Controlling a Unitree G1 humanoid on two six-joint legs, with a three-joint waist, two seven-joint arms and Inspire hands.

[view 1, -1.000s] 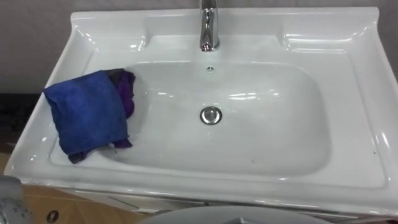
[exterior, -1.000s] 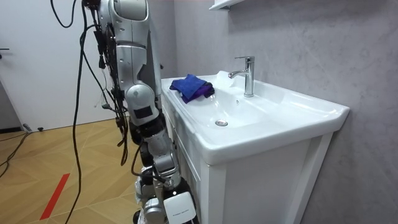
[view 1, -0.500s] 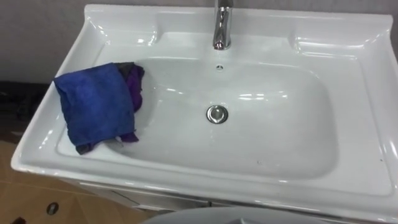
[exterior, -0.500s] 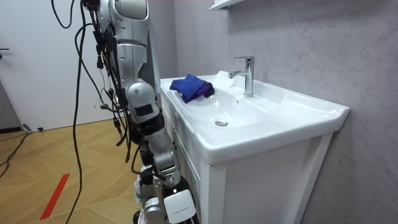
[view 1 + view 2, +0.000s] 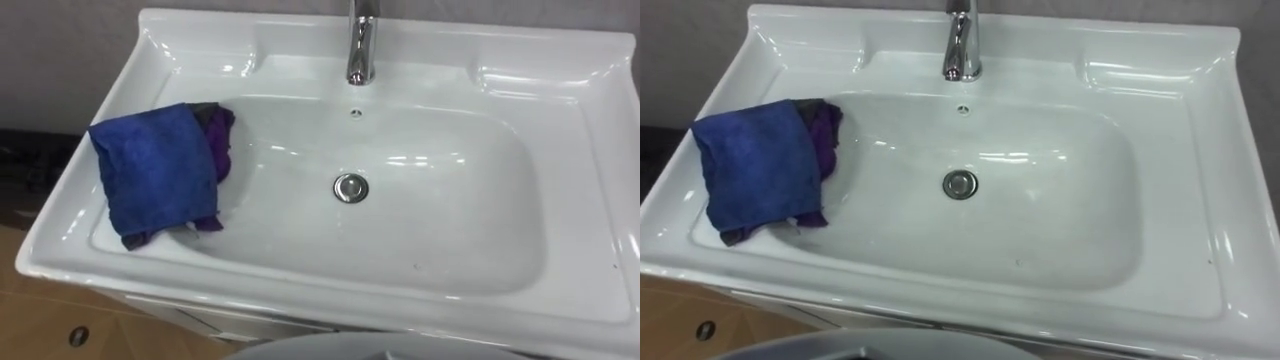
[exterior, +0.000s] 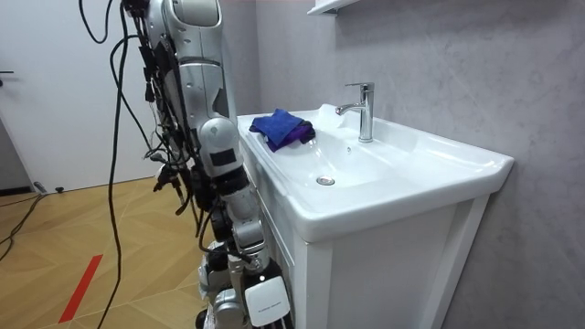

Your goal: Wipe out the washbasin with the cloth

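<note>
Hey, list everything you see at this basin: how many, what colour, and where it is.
basin: one, white, on the cabinet in front of the robot
faucet: one, chrome, middle of the back rim
drain: one, chrome, centre of the bowl
overflow hole: one, dark, bowl wall below the faucet
blue cloth: one, blue, draped over the bowl's left edge
purple cloth: one, purple, tucked under the blue cloth
cabinet: one, white, under the basin
floor: wood-coloured, beside the cabinet
red strip: one, red, on the floor
right hand: one, grey, hanging low beside the cabinet
</note>
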